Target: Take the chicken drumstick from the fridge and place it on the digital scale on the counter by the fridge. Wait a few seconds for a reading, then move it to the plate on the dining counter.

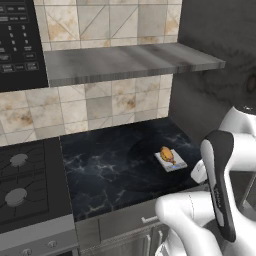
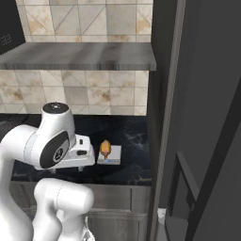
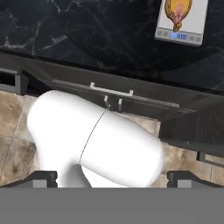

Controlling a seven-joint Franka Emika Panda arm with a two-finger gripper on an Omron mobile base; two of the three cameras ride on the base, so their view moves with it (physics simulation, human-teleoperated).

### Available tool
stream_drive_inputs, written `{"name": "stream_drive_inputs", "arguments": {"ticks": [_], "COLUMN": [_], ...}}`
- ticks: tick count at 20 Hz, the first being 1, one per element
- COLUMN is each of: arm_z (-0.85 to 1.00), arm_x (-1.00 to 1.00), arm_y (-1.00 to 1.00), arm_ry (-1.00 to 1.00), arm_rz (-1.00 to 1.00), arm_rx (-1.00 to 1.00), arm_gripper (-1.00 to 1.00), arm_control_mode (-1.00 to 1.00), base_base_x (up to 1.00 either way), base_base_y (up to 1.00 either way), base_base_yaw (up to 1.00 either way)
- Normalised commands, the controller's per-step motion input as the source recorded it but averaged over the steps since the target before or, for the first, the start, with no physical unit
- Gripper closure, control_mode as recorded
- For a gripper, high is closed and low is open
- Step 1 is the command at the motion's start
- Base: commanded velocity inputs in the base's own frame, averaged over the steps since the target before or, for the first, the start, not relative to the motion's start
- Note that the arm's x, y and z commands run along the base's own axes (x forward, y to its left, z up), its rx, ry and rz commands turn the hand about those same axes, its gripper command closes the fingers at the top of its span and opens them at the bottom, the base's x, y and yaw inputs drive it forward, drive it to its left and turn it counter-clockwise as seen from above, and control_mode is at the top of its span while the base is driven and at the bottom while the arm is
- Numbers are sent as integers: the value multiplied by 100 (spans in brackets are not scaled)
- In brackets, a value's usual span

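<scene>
Chicken drumstick (image 3: 177, 11) sits on the digital scale (image 3: 180, 29), upper right of hand view, for its reading; gripper (image 3: 112, 177) clear, jaws wide, holding nothing.

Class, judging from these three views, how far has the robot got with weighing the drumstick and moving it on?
Done: the chicken drumstick lies on the digital scale on the counter beside the fridge. In hand: nothing; the gripper is open and drawn back from the counter's edge. Left: regrasp the drumstick and carry it to the plate.
</scene>
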Motion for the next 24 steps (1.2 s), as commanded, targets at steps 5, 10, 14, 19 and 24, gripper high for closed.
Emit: {"name": "stream_drive_inputs", "arguments": {"ticks": [5, 10, 14, 19, 24], "arm_z": [0, 0, 0, 0, 0], "arm_x": [0, 0, 0, 0, 0], "arm_y": [0, 0, 0, 0, 0], "arm_ry": [0, 0, 0, 0, 0], "arm_rz": [0, 0, 0, 0, 0], "arm_rx": [0, 0, 0, 0, 0], "arm_gripper": [-100, -100, -100, -100, -100], "arm_control_mode": [-100, -100, -100, -100, -100], "base_base_x": [0, 0, 0, 0, 0], "base_base_y": [0, 0, 0, 0, 0], "base_base_yaw": [0, 0, 0, 0, 0]}}
